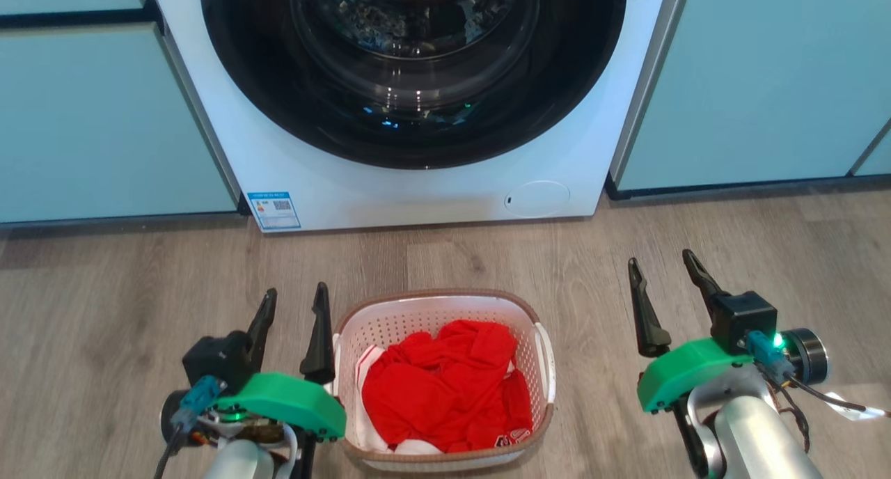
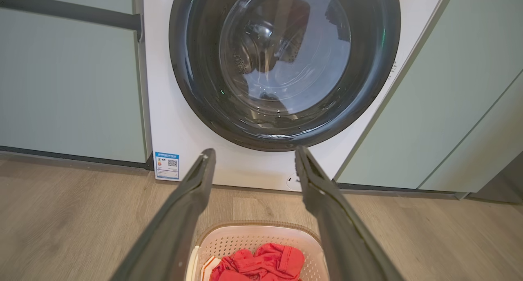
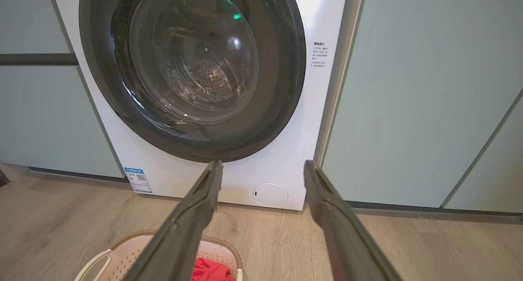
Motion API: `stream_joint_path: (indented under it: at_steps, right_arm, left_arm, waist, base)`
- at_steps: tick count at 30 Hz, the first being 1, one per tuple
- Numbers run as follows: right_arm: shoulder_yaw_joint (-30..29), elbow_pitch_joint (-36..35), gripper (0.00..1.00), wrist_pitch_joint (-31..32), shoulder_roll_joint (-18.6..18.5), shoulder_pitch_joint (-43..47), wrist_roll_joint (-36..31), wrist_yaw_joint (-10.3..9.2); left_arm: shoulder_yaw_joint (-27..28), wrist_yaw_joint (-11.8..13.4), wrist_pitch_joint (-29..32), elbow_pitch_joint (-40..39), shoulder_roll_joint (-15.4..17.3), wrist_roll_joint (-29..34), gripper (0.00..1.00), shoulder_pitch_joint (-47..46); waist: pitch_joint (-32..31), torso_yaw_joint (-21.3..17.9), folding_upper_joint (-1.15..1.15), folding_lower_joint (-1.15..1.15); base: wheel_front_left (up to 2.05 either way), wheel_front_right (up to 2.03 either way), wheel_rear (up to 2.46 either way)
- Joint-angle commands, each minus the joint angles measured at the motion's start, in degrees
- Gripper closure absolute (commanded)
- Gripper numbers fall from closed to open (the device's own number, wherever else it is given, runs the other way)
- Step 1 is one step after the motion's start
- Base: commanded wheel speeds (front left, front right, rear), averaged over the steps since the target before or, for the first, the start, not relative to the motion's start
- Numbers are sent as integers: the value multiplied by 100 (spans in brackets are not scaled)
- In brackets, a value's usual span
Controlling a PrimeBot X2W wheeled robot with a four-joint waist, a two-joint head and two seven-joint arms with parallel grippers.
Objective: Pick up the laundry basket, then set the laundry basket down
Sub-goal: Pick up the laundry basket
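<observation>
Jaws wide; laundry basket [image 1: 418, 319] upright, long axis unclear.

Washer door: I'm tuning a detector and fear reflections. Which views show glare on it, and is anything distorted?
Head view: the door mirrors small green and blue lights low down; picture sharp. Left wrist view: broad pale sheen on the glass; cabinet edges splay from the wide lens. Right wrist view: white hotspot and green dot, same splay.
</observation>
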Motion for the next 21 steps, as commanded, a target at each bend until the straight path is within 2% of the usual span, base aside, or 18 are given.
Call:
stream_joint_path:
  at_steps: [1,8,14,21]
  right_arm:
    - [128,-163,0,-71,42,-255,48,41]
    - [150,-46,0,-71,42,-319,26,41]
    - [174,114,0,-71,39,-579,48,41]
    - [382,522,0,-71,-14,-1163,170,41]
  left_arm:
    - [194,35,-30,-186,-14,38,0,-274]
    - [149,215,-30,113,-14,107,0,-312]
    - [187,336,-30,447,-14,180,0,-626]
    - [59,173,-30,1479,-14,323,0,-1311]
  waist:
    - [37,-5,0,0]
    - [335,-10,0,0]
    - [993,2,0,0]
    - [1960,-11,0,0]
  base:
    - [0,0,0]
    - [0,0,0]
    - [0,0,0]
    - [0,0,0]
